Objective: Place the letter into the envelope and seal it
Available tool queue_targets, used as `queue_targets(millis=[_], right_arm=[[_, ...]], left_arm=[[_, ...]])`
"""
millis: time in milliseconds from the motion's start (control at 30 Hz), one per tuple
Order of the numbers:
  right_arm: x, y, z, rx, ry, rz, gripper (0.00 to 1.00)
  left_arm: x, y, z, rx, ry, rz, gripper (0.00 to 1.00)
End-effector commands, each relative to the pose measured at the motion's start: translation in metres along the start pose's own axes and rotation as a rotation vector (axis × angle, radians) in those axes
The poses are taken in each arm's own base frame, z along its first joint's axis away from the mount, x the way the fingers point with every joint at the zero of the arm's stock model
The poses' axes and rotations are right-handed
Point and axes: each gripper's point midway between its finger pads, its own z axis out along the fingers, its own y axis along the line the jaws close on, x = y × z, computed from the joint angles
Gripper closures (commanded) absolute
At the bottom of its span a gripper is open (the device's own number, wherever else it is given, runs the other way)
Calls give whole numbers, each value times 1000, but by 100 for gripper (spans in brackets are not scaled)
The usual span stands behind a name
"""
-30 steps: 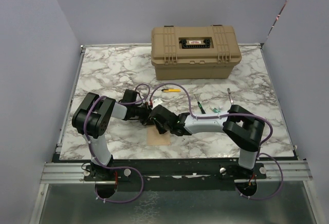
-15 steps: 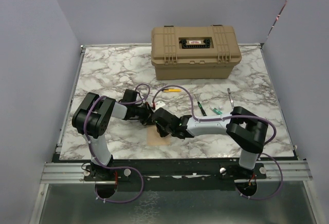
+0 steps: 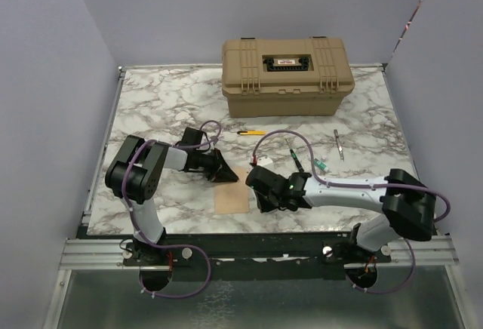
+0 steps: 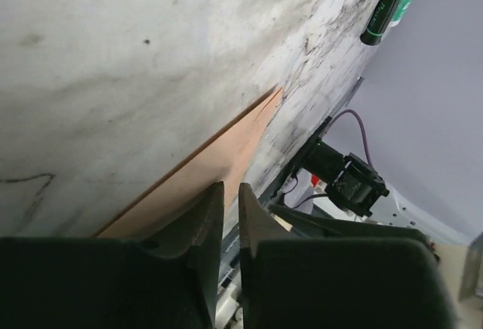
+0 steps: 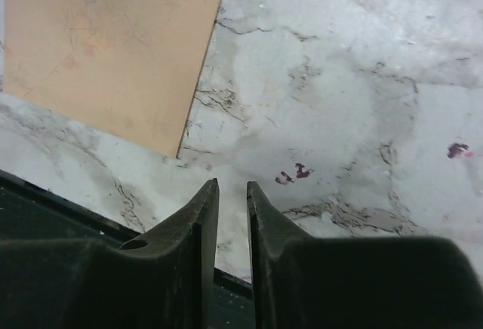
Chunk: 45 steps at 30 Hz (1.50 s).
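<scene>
One flat peach-tan envelope (image 3: 231, 198) lies closed near the table's front edge, with no yellow flap showing. The letter is hidden. My left gripper (image 3: 226, 176) lies low over the envelope's far left part. In the left wrist view the envelope (image 4: 219, 163) runs under the left gripper (image 4: 231, 186), whose jaws stand a slit apart with nothing between them. My right gripper (image 3: 259, 204) hovers just right of the envelope's near right corner. In the right wrist view that gripper (image 5: 232, 183) is slightly open and empty, the envelope (image 5: 113, 50) up to its left.
A tan toolbox (image 3: 287, 76) stands at the back of the marble table. A yellow pen (image 3: 251, 132), a green marker (image 3: 294, 155) and a thin tool (image 3: 338, 144) lie behind the arms. The table's front edge (image 3: 264, 232) is close to the right gripper.
My right arm has drawn back to the right, off the envelope, its elbow swinging out and down. The left gripper has opened a little. More of the envelope now shows.
</scene>
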Motion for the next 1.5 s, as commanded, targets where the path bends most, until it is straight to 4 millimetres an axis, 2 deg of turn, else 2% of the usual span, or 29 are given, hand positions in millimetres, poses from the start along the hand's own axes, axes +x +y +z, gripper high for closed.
queue_targets(millis=[0, 100, 200, 300, 367, 500, 633, 733, 833, 1133, 1300, 1467], right_arm=[[-15, -24, -24, 101, -50, 109, 73], [-34, -45, -34, 161, -91, 189, 66], [-50, -74, -45, 212, -140, 275, 56], [-64, -108, -58, 266, -196, 366, 43], [-70, -132, -65, 306, -224, 417, 38], [-73, -173, -74, 365, -247, 456, 35], [-72, -199, -71, 353, -216, 428, 33], [-67, -225, -63, 391, -174, 422, 32], [-62, -239, -50, 366, -118, 423, 32], [-55, -255, -20, 329, 31, 417, 32], [-54, -263, -13, 336, 64, 406, 37], [-54, -266, -9, 346, 86, 396, 35]], left_arm=[[-13, 7, -12, -116, -79, 68, 77], [-18, -25, -27, -89, -106, 152, 58], [-21, -47, -44, -99, -148, 228, 45], [-26, -56, -61, -161, -208, 283, 34], [-35, -55, -76, -242, -287, 313, 29], [-50, -61, -109, -342, -464, 384, 18], [-60, -69, -140, -419, -609, 445, 1], [-62, -76, -156, -439, -670, 481, 1], [-61, -81, -163, -450, -684, 519, 1], [-53, -96, -163, -385, -662, 564, 1], [-51, -98, -159, -364, -646, 571, 1], [-52, -100, -156, -351, -632, 571, 1]])
